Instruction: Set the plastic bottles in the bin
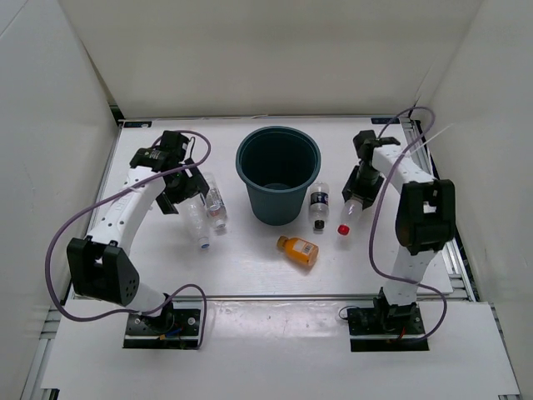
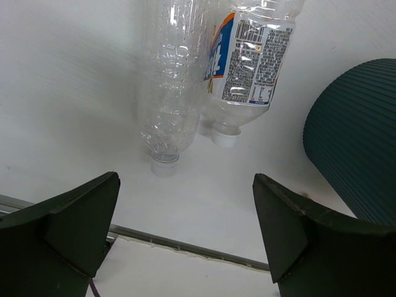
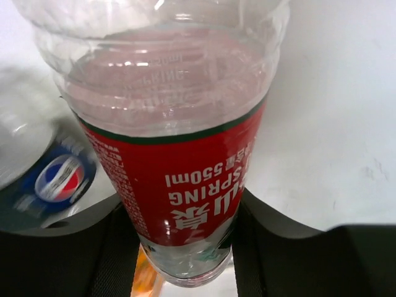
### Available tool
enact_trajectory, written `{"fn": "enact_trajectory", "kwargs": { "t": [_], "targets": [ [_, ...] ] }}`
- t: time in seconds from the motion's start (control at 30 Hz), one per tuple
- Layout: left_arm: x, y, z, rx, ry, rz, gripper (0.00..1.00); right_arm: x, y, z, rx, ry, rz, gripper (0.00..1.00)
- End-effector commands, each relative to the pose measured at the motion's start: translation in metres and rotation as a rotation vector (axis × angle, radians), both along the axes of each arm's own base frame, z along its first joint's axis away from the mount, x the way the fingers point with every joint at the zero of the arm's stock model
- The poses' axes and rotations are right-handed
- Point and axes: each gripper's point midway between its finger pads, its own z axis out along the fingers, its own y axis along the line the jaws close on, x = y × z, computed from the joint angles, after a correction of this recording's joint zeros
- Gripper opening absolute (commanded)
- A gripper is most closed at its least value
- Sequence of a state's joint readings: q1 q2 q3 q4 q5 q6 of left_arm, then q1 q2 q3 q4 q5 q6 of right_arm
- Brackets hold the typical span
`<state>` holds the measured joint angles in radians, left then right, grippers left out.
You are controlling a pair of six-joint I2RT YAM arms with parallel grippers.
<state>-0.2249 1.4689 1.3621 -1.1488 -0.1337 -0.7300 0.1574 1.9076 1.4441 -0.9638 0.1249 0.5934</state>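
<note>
Top view looks down from above and behind me. My wrist views sit low and close. Left shares the clear bottles (image 2: 170,93) with it, right the red-labelled bottle (image 3: 179,179).

On my right wrist view, the red-labelled bottle (image 3: 179,167) runs off the upper edge, and the dark-labelled bottle (image 3: 59,179) at lower left is blurred and cropped. On my left wrist view, the bare clear bottle (image 2: 168,80) and the labelled clear bottle (image 2: 250,59) are cut off at the top, the bin (image 2: 352,142) at the right.

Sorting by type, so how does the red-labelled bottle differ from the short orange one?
The red-labelled bottle is long and clear with a red cap; the orange bottle is short and amber. The right tool is shut on the red-labelled bottle; the orange bottle lies free. Both are outside the bin.
</note>
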Motion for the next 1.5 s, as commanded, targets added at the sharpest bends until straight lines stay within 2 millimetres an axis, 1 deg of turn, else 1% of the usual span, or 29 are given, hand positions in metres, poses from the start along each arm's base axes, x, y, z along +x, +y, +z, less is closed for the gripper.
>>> {"fn": "enact_trajectory", "kwargs": {
  "t": [0.0,0.03,0.07,0.13,0.17,0.2,0.23,0.27,0.3,0.33,0.37,0.4,0.43,0.47,0.5,0.53,0.57,0.6,0.67,0.73,0.8,0.9,1.03,1.07,1.13,1.17,1.3,1.37,1.47],
  "targets": [
    [0.012,-0.001,0.013,-0.037,-0.061,0.025,1.00,0.006,-0.006,0.109,0.010,-0.224,-0.150,0.34],
    [0.014,0.002,0.009,-0.038,-0.049,0.046,1.00,0.005,0.001,0.134,0.016,-0.282,-0.155,0.32],
    [0.012,0.003,0.002,-0.033,-0.027,0.046,1.00,0.019,0.005,0.193,0.040,-0.456,-0.166,0.32],
    [0.011,0.008,0.000,-0.051,-0.015,0.076,1.00,0.029,0.030,0.258,0.087,-0.657,-0.102,0.32],
    [0.008,0.007,-0.011,-0.053,0.013,0.073,1.00,0.035,0.043,0.311,0.138,-0.809,-0.059,0.32],
    [0.009,0.011,-0.014,-0.057,0.014,0.097,1.00,0.033,0.066,0.336,0.177,-0.887,0.017,0.32],
    [0.007,0.013,-0.017,-0.064,0.025,0.105,1.00,0.040,0.080,0.358,0.191,-0.973,0.085,0.36],
    [0.009,0.013,-0.019,-0.065,0.019,0.105,1.00,0.046,0.094,0.367,0.207,-1.012,0.126,0.38],
    [0.005,0.013,-0.023,-0.066,0.033,0.115,1.00,0.043,0.121,0.374,0.234,-1.044,0.208,0.39],
    [0.009,0.016,-0.025,-0.068,0.023,0.125,1.00,0.046,0.133,0.381,0.230,-1.083,0.245,0.39],
    [0.006,0.016,-0.035,-0.063,0.048,0.126,1.00,0.059,0.146,0.372,0.187,-1.081,0.283,0.43],
    [0.005,0.014,-0.042,-0.069,0.063,0.124,1.00,0.055,0.167,0.370,0.197,-1.080,0.342,0.45],
    [0.004,0.015,-0.044,-0.069,0.065,0.124,1.00,0.061,0.179,0.363,0.194,-1.068,0.370,0.46],
    [0.009,0.014,-0.044,-0.072,0.046,0.123,1.00,0.059,0.183,0.357,0.199,-1.052,0.373,0.61],
    [0.006,0.014,-0.050,-0.068,0.068,0.124,1.00,0.059,0.191,0.345,0.218,-1.027,0.403,0.76],
    [0.010,0.014,-0.054,-0.068,0.068,0.124,1.00,0.053,0.211,0.329,0.296,-0.980,0.497,0.98],
    [0.011,0.019,-0.054,-0.040,0.062,0.134,1.00,0.049,0.217,0.315,0.316,-0.939,0.534,1.00],
    [0.017,0.021,-0.053,-0.029,0.057,0.138,1.00,0.047,0.220,0.313,0.328,-0.927,0.544,1.00],
    [0.024,0.024,-0.056,-0.017,0.057,0.142,1.00,0.043,0.216,0.339,0.343,-0.993,0.548,1.00],
    [0.030,0.027,-0.056,-0.001,0.054,0.147,1.00,0.039,0.203,0.368,0.322,-1.077,0.520,1.00],
    [0.033,0.030,-0.060,0.003,0.059,0.146,1.00,0.031,0.193,0.380,0.303,-1.105,0.514,1.00],
    [0.040,0.027,-0.067,-0.004,0.059,0.133,1.00,0.017,0.183,0.385,0.316,-1.101,0.497,1.00],
    [0.042,0.024,-0.080,-0.014,0.066,0.109,1.00,-0.005,0.179,0.375,0.315,-1.045,0.516,1.00],
    [0.039,0.023,-0.091,-0.017,0.096,0.098,1.00,-0.007,0.175,0.373,0.305,-1.038,0.511,1.00],
    [0.041,0.026,-0.097,-0.016,0.103,0.107,1.00,-0.015,0.170,0.364,0.293,-1.006,0.516,1.00],
    [0.037,0.027,-0.106,-0.011,0.135,0.107,1.00,-0.015,0.170,0.359,0.289,-0.996,0.518,1.00],
    [0.042,0.023,-0.115,-0.029,0.138,0.102,0.85,-0.024,0.163,0.350,0.281,-0.958,0.515,1.00],
    [0.041,0.023,-0.118,-0.027,0.150,0.102,0.74,-0.025,0.162,0.348,0.277,-0.946,0.516,1.00],
    [0.038,0.022,-0.115,-0.033,0.155,0.124,0.69,-0.028,0.162,0.353,0.288,-0.953,0.520,1.00]
  ]
}}
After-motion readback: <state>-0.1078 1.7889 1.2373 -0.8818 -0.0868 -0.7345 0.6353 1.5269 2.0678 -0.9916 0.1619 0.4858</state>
